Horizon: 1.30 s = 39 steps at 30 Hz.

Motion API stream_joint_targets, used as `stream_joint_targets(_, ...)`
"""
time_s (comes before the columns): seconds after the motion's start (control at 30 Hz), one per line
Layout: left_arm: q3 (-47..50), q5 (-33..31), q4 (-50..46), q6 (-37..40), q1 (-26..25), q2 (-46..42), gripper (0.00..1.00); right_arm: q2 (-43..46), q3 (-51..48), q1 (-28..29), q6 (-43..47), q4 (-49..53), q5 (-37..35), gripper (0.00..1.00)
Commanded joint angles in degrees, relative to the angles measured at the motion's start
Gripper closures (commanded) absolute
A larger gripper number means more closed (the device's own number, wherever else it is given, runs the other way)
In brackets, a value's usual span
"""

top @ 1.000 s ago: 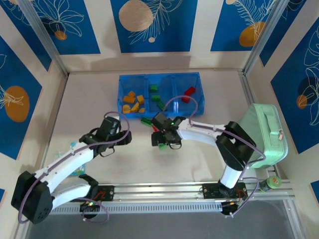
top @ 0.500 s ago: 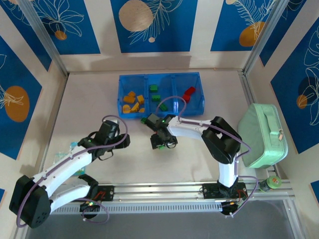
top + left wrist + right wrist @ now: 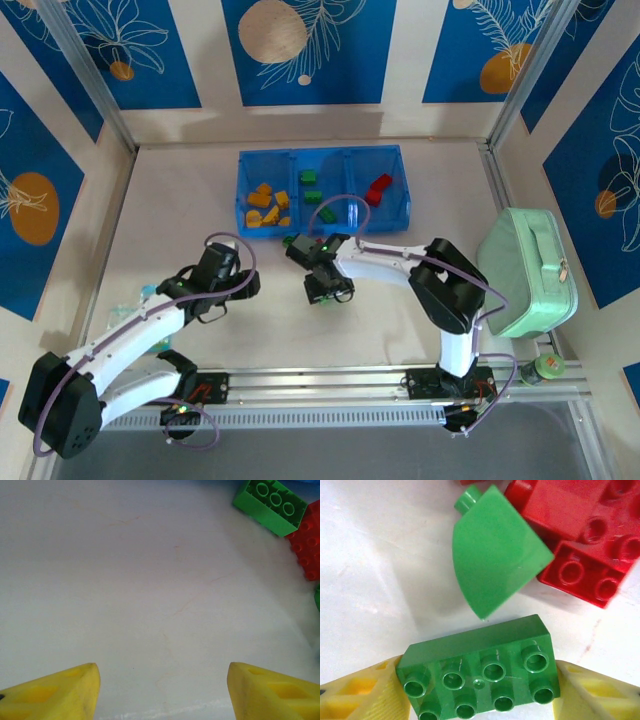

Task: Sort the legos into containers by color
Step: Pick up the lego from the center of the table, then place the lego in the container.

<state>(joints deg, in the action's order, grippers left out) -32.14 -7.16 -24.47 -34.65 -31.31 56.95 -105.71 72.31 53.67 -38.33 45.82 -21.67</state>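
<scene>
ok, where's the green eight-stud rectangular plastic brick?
The green eight-stud brick: right wrist view, bottom centre, between the right gripper's fingers, below a curved green piece.

Green eight-stud plastic brick — glossy, smooth; pale tabletop — matt, faintly scratched; blue plastic tray translucent, slightly shiny.

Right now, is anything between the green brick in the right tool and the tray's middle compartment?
Yes, close by: a curved green piece and red bricks lie just beyond the green eight-stud brick in the right tool. The low near wall of the blue tray also stands before its middle compartment.
</scene>
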Motion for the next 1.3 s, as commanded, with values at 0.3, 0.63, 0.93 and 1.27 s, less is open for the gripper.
stream_joint_targets(0.3, -1.0, -4.1, -4.7, 0.3, -4.5, -4.8, 0.33, 1.1, 21.7, -13.4, 12.1, 5.5, 1.4, 0.40)
stream_joint_targets(0.63, 0.8, -4.0, -3.8, -1.3, -7.9, -6.3, 0.33, -13.7, 37.5, -20.1, 13.7, 7.2, 6.5, 0.40)
stream_joint_targets(0.93, 1.5, -4.9, -6.5, -1.4, -8.8, -9.6, 0.33, -22.2, 49.8, -20.6, 13.8, 11.8, 5.2, 0.18)
stream_joint_targets(1.27, 1.4, -5.0, -5.1, -1.0, -8.8, -8.7, 0.33, -11.1, 37.6, -17.8, 12.2, 7.2, 2.1, 0.16)
